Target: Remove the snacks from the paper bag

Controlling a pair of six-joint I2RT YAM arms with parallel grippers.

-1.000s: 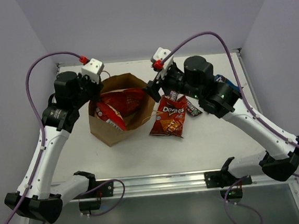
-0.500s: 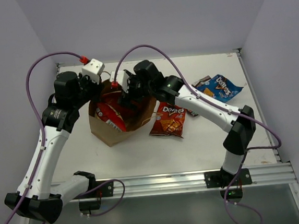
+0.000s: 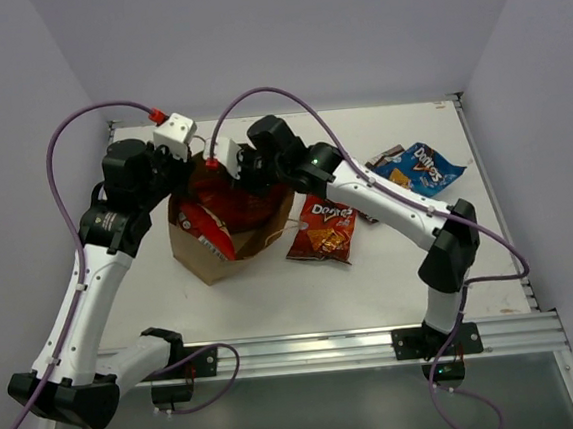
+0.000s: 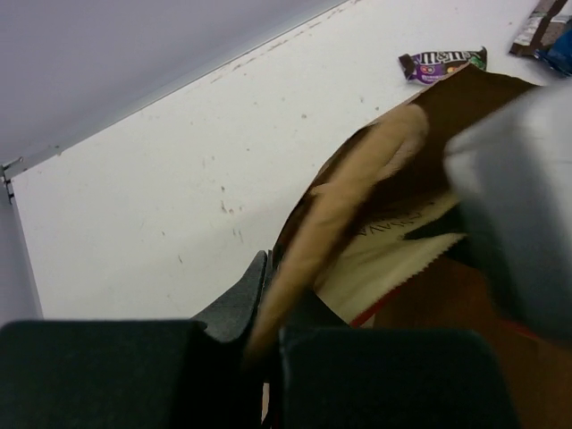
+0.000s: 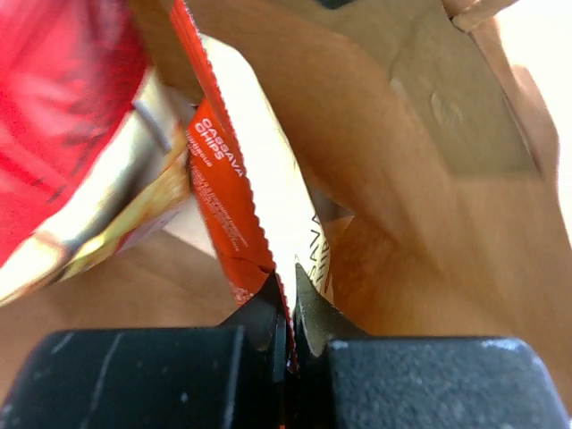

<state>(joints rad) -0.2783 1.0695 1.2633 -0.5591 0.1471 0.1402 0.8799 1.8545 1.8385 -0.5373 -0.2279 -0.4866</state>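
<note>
Here, brown paper bag [image 3: 213, 258], orange-red cassava chip bag [image 5: 223, 188], perhaps glossy

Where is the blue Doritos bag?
Top view: the blue Doritos bag lies far right on the table, beside a dark candy bar, away from the paper bag.

Pale lilac walls [image 3: 281, 34] are enclosing the white table [image 3: 358, 290] on three sides; an aluminium rail [image 3: 308, 346] is edging its front.

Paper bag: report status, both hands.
Left hand shut on paper bag rim. Right hand inside bag, shut on red cassava chips packet. Another red packet lies close beside it.
</note>
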